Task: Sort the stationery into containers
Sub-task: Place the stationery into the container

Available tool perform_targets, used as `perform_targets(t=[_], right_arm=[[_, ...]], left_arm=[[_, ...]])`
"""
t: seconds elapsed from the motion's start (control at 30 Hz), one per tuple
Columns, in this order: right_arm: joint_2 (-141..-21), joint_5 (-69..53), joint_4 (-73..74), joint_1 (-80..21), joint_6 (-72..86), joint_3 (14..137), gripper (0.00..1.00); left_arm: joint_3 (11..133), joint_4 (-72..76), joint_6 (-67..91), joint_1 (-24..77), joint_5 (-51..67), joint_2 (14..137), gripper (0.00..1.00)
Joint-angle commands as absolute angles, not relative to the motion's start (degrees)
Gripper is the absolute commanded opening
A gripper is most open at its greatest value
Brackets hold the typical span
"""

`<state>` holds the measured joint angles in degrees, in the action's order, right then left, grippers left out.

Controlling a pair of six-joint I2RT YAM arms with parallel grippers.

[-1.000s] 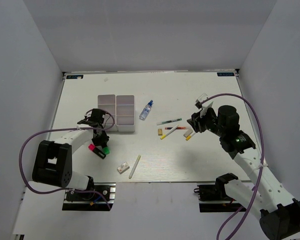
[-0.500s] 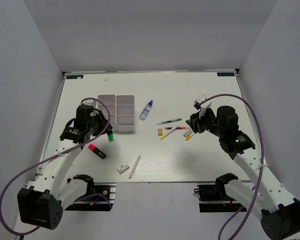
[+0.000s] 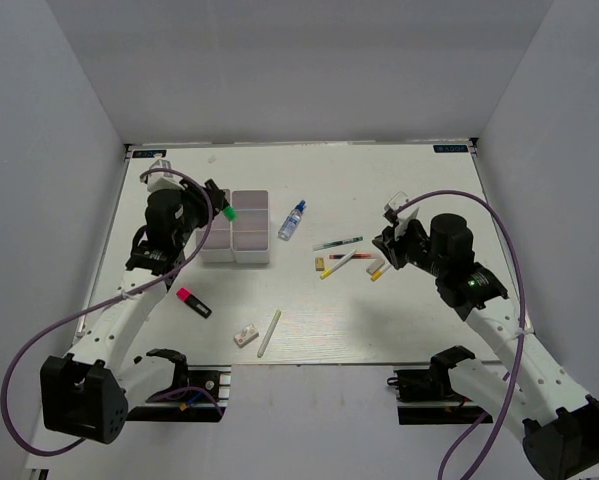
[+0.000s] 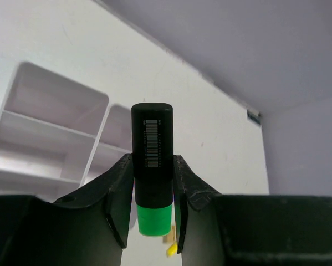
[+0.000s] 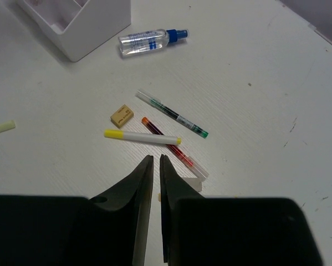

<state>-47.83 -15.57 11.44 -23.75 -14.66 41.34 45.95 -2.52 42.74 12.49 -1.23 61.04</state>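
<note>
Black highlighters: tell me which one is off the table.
The green-ended highlighter, clamped between the jaws of the left gripper above the table. The pink-ended highlighter lies flat on the table beside the left arm.

Left gripper (image 4: 152, 162) fingers clamped on a black marker (image 4: 152, 133), green end away from the camera, barcode label facing up. Marker points away, roughly upright in frame. White divided box (image 4: 44, 123) beyond, left, on white table (image 4: 210, 133).
</note>
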Motion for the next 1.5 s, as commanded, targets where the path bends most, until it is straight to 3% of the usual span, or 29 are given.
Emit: perform_targets(t=[0.0, 0.53, 1.1, 1.23, 1.27, 1.3, 1.47], right_arm=[[-47.4, -15.9, 8.7, -24.5, -15.3, 41.3, 0.15], [-48.3, -15.1, 8.3, -25.4, -15.7, 40.9, 0.15], [-48.3, -15.3, 8.4, -25.4, -15.7, 41.0, 0.16], [-48.2, -15.4, 8.5, -25.6, -15.6, 40.9, 0.18], [-48.1, -15.4, 8.4, -25.4, -15.7, 40.9, 0.18], [-48.3, -15.5, 8.5, -25.3, -15.7, 40.9, 0.19], [-48.2, -15.4, 8.5, -25.7, -15.7, 41.0, 0.19]], left_arm=[[44.4, 8.3, 49.0, 12.6, -10.0, 62.0, 0.00], [40.9, 31.2, 44.3, 12.6, -22.9, 74.3, 0.00], [41.1, 37.8, 38.3, 12.6, -26.4, 84.6, 0.00], [40.4, 37.8, 38.3, 12.6, -26.4, 85.2, 0.14], [39.6, 37.8, 38.3, 12.6, -26.4, 85.2, 0.27], [39.6, 37.8, 38.3, 12.6, -26.4, 85.2, 0.32], [39.6, 36.8, 37.8, 12.6, -25.8, 84.6, 0.46]])
